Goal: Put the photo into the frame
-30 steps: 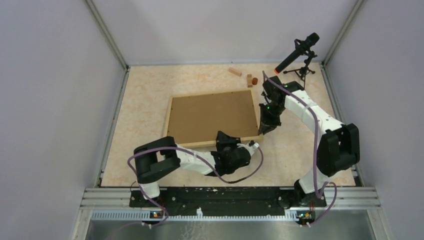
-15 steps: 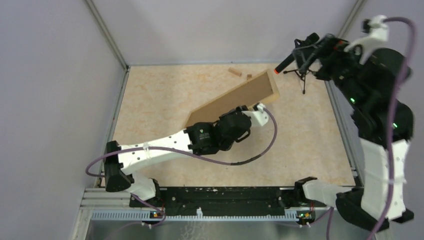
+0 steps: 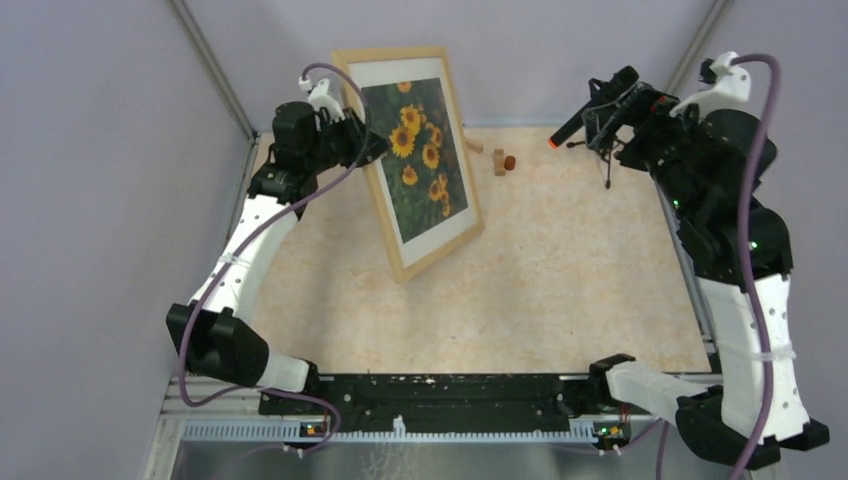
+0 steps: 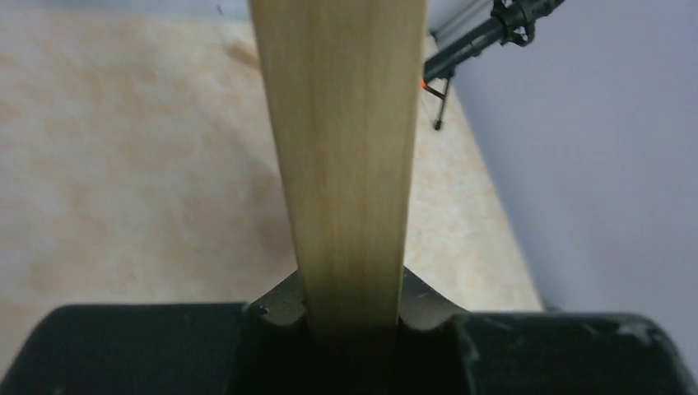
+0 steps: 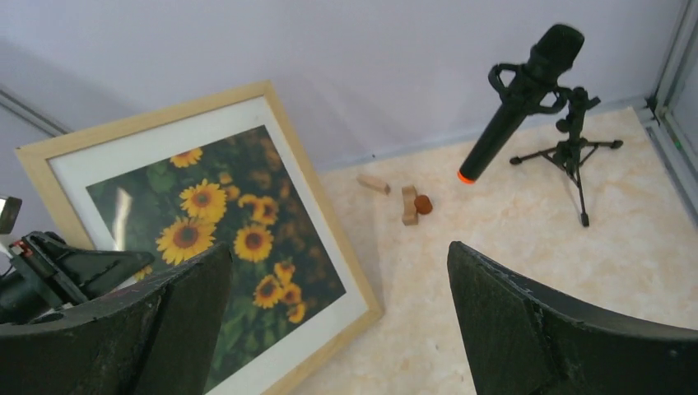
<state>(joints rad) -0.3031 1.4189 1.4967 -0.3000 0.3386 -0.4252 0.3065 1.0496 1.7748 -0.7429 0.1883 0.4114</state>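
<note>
Seemingly we pinch the stiff, light frame (image 3: 390, 53) by one rail, photo (image 3: 420, 160) inside, with our left gripper (image 3: 368, 150); right gripper (image 5: 337, 329) spread empty.

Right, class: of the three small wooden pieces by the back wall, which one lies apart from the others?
The pale oblong block nearest the frame. The other two, a pale block and a reddish-brown round piece, sit close together.

Plain pale lilac-grey walls (image 3: 100, 150) enclose a beige marbled tabletop (image 3: 560, 280), with slim aluminium posts (image 3: 212, 68) in the back corners. A black telescope on a small tripod (image 5: 514, 103) stands far right, small wooden blocks (image 5: 409, 206) nearby.
</note>
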